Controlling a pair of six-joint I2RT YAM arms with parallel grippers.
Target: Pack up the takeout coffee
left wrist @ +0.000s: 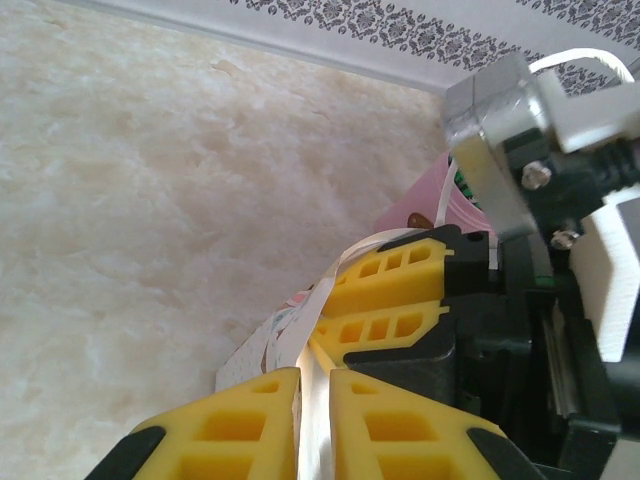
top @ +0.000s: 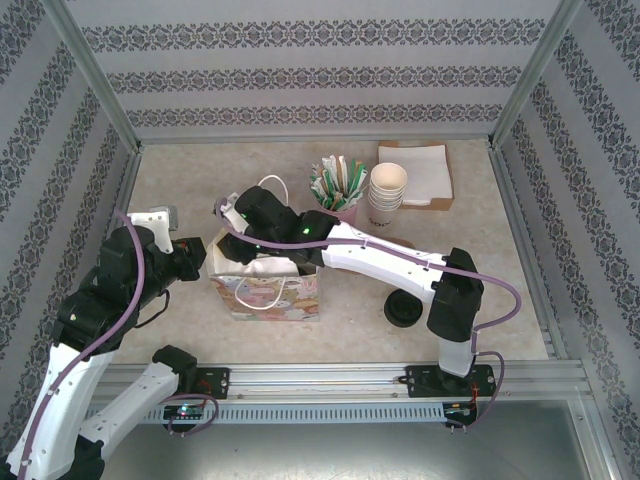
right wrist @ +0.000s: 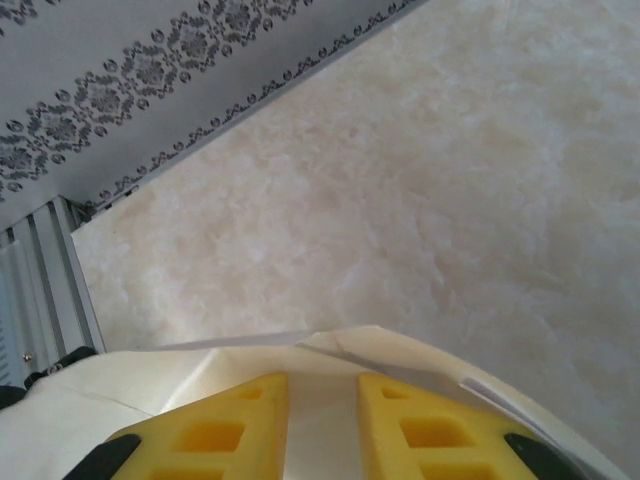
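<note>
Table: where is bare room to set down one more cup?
Bare: far left, between back wall and bag; far right, between napkins, lid and the side rail. Crowded: around straws and cups, and at the bag, under both arms.

Matt marbled tabletop (top: 480, 260); printed paper bag (top: 265, 292); cream paper cups (top: 388, 190)

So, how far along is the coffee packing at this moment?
Done: the gift bag stands upright. In hand: the left gripper is shut on its left rim, and the right gripper appears to pinch its rim. Left: the takeout coffee sits on the table, outside the bag.
</note>
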